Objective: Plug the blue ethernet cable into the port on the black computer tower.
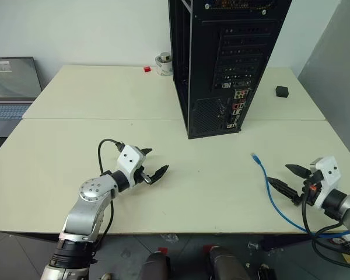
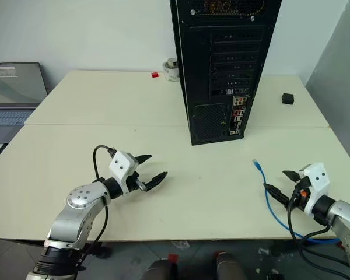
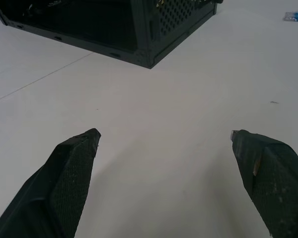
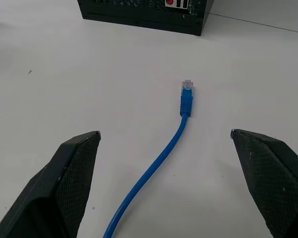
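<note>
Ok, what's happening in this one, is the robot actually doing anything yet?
Not much yet. The blue ethernet cable lies loose on the table, its plug pointing toward the black computer tower. The right gripper is open beside the cable, not touching it. The left gripper is open and empty over the table. Nothing is plugged in.

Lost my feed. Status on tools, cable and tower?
Left tool and right tool open, empty. Blue ethernet cable flat on table, plug facing black computer tower, unplugged. Path clear.
</note>
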Controlling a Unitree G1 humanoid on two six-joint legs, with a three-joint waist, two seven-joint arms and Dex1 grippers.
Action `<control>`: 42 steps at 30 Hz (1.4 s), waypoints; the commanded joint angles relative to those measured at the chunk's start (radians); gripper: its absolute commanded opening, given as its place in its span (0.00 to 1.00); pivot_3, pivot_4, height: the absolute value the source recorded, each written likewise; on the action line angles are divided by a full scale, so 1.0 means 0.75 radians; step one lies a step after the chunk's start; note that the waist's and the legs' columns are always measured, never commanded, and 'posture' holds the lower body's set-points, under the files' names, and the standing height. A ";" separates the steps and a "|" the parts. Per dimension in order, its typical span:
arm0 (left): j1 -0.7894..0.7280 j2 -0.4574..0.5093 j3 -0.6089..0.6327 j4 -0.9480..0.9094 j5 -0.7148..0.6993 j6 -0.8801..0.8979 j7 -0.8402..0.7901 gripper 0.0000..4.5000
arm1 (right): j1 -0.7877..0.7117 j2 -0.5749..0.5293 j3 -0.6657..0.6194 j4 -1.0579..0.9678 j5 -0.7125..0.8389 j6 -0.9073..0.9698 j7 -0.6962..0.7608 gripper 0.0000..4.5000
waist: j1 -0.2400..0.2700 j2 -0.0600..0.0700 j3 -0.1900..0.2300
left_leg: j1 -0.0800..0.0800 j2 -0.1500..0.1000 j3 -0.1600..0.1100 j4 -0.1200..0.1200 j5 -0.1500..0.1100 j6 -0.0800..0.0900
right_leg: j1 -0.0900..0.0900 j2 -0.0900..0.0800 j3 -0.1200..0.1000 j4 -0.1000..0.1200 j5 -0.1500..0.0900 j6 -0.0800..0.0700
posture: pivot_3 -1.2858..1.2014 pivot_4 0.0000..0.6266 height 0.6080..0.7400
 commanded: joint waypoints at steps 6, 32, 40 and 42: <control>0.013 0.009 -0.019 -0.067 -0.008 -0.050 -0.029 1.00 | 0.002 -0.005 -0.038 -0.025 -0.011 -0.011 -0.009 0.99 | 0.000 0.000 0.000 | 0.000 0.000 0.000 0.000 0.000 0.000 | 0.000 0.000 0.000 0.000 0.000 0.000 | 0.52 0.24 1.00; -0.132 0.068 -0.268 -0.256 -0.150 0.062 -0.389 1.00 | -0.272 0.267 0.222 0.179 -0.263 -0.079 -0.306 0.99 | -0.003 0.000 0.000 | 0.000 0.000 0.002 0.000 0.000 0.000 | 0.000 0.001 0.001 0.000 0.000 0.000 | 0.52 0.24 1.00; -0.171 0.033 -0.291 -0.221 -0.123 0.039 -0.370 1.00 | -0.321 0.288 0.244 0.355 -0.362 -0.158 -0.323 0.95 | -0.003 0.000 0.000 | 0.000 0.000 0.002 0.000 0.000 0.000 | -0.001 0.001 0.002 0.000 0.000 0.000 | 0.52 0.24 1.00; -0.169 0.030 -0.296 -0.221 -0.123 0.048 -0.367 1.00 | -0.319 0.282 0.258 0.365 -0.383 -0.174 -0.313 0.88 | -0.003 0.000 0.000 | 0.000 0.000 0.002 0.000 0.000 0.000 | -0.001 0.001 0.001 0.000 0.000 0.000 | 0.52 0.24 1.00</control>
